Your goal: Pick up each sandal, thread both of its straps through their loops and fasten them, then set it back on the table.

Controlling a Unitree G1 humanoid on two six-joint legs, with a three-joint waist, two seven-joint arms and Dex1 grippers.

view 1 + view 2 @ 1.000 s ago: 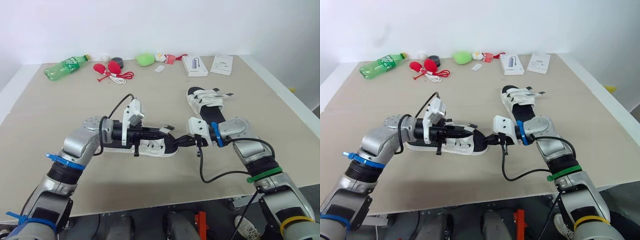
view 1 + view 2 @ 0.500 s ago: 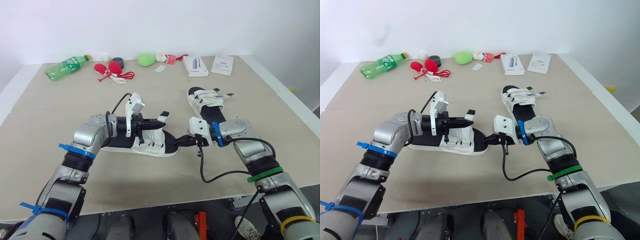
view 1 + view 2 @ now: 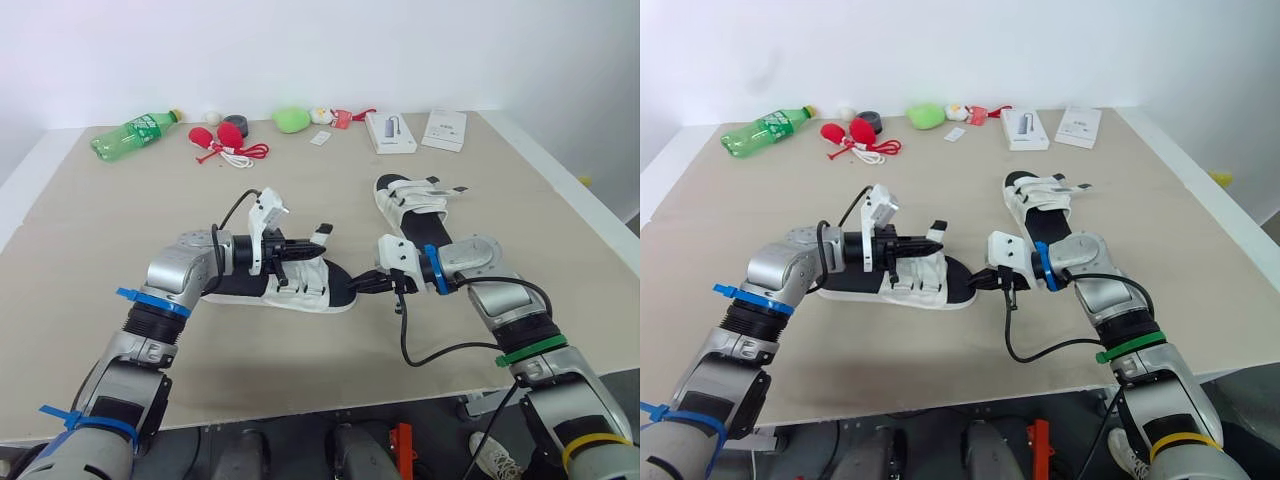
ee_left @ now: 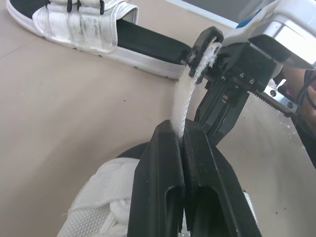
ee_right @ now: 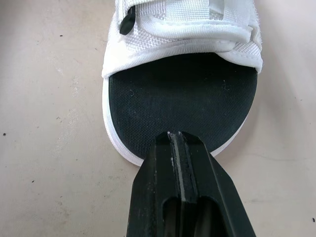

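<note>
A white sandal with a black insole (image 3: pixel 292 288) lies on the table between my arms. My left gripper (image 3: pixel 306 250) is shut on one of its white straps (image 4: pixel 183 101) and holds the strap up over the sandal, black tip (image 3: pixel 322 233) uppermost. At the toe end my right gripper (image 5: pixel 180 139) is shut on nothing, its tips at the sole's rim. The second sandal (image 3: pixel 410 205) lies behind my right arm, both straps across it, one strap end sticking out sideways.
Along the table's back edge lie a green bottle (image 3: pixel 132 132), red balls with a white cord (image 3: pixel 225 140), a green lump (image 3: pixel 290 119) and two white boxes (image 3: pixel 390 131) (image 3: pixel 444 128). The table's front edge runs close under both forearms.
My left gripper has drawn back from the toe towards the robot's left, still holding the strap up over the sandal. The right gripper has stayed at the toe.
</note>
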